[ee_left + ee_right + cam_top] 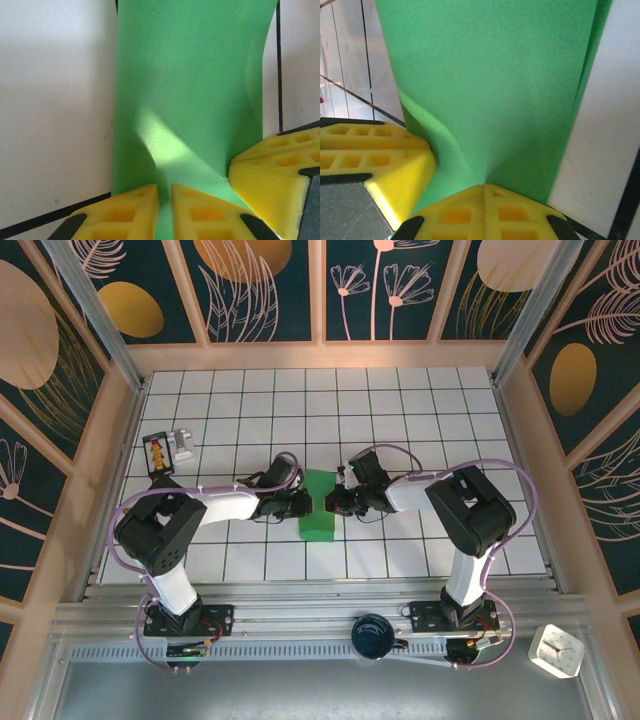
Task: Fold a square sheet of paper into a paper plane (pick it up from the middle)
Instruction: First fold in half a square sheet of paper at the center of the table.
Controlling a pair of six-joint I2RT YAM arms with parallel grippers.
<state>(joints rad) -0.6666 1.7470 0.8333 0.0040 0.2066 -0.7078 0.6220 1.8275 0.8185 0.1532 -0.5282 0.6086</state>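
The square sheet of paper (318,506) is plain green and stands doubled over into a narrow tall strip on the white tiled table (400,410), mid-front. My left gripper (302,504) is at its left side, still slightly open, and my right gripper (336,502) holds its right side. In the left wrist view the yellow fingers (125,210) of the left gripper (165,192) sit close together with the green sheet (190,75) showing through the gap. The right gripper (485,187) is shut tight on the sheet (490,75), which bends up out of it. Each wrist view also catches the other gripper's yellow finger (280,165) (375,160) beside the paper.
A small yellow-and-black box (160,453) and a white block (184,443) lie at the table's back left. A dark blue round object (373,634) sits on the front rail, and a white clock-like object (556,650) at the near right. Wooden walls enclose the table.
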